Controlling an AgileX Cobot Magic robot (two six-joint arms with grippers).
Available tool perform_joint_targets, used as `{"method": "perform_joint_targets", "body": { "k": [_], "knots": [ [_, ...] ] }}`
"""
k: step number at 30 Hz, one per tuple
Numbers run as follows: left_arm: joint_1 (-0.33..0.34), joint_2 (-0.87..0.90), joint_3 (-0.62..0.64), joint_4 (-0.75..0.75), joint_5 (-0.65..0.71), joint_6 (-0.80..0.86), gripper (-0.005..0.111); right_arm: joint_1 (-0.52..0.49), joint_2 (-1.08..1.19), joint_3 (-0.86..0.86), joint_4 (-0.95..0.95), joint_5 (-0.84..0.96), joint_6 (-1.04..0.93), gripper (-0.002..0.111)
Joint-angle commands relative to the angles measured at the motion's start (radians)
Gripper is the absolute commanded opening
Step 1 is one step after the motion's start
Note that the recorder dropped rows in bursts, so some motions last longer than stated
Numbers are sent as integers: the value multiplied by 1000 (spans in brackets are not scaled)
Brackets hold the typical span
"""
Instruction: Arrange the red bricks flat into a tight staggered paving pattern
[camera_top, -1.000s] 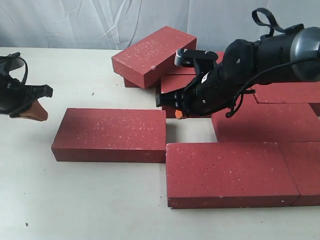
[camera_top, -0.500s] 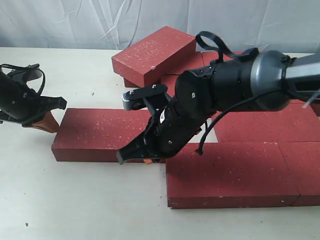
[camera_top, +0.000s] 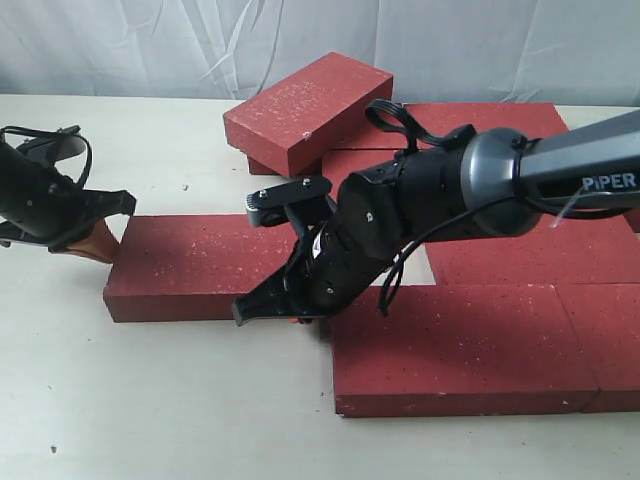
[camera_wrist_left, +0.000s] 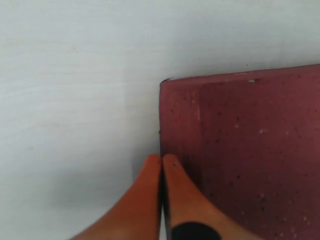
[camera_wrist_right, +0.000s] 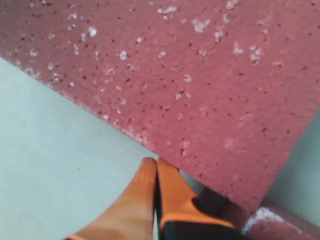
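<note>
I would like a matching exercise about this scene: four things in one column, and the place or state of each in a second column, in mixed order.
Things:
1. left gripper
2. right gripper
3. top brick
4. loose brick

Places or states:
A. stacked highest, at the back
B. shut, at the loose brick's short end
C. lying flat, the leftmost brick
D. shut, at the loose brick's long front side

Pairs: 1-B, 2-D, 3-A, 4-C

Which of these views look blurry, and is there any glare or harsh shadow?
Exterior view: sharp, evenly lit, soft shadows only. Left wrist view: hazy, the orange left pincer blurred up close. Right wrist view: red brick speckles soft, no glare.
</note>
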Motion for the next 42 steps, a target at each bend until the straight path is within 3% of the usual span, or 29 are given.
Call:
{"method": "perform_joint_targets", "body": {
  "k": [1,4,10,19,25,31,35,42],
  "knots": [
    [-5,0,-6,-11,3,10,0,-1,-12,-5,18,11,2,-1],
    [-5,0,-6,-6,3,10,0,-5,-58,-5,33,21,2,-1],
    [-7,0,-6,-17,-2,10,0,-108,-198,-5,87,24,2,-1],
    [-80,0,-6,-40,-22,8,0,-222,-260,-5,79,81,2,-1],
    [-74,0,-6,-34,-29,-3,0,-222,-260,-5,76,105,2,-1],
    [3,-9,-6,53,-41,-85,0,-210,-251,-5,73,147,-8,-1],
    [45,-14,-6,57,-5,-85,0,-172,-217,-5,72,151,-8,-1],
    [48,-12,-6,83,43,-83,0,-92,-123,-5,72,145,-8,-1]
  ]
}}
